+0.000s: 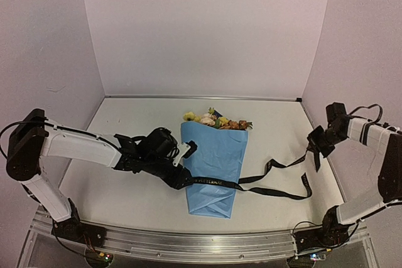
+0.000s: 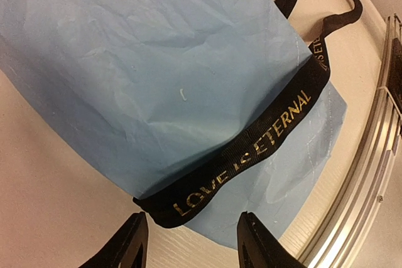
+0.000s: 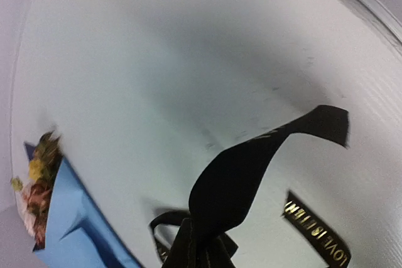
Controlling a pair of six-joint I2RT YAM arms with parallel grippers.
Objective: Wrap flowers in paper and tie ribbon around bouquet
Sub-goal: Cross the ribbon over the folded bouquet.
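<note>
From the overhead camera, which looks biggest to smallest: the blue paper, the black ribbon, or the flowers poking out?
1. blue paper, clearly the most area.
2 and 3. black ribbon and flowers: unsure. The ribbon stretches farthest but is thin, while the flowers form a short, fuller cluster.

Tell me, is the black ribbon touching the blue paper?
Touching. The left wrist view shows the ribbon lying flat across the paper, with no gap.
</note>
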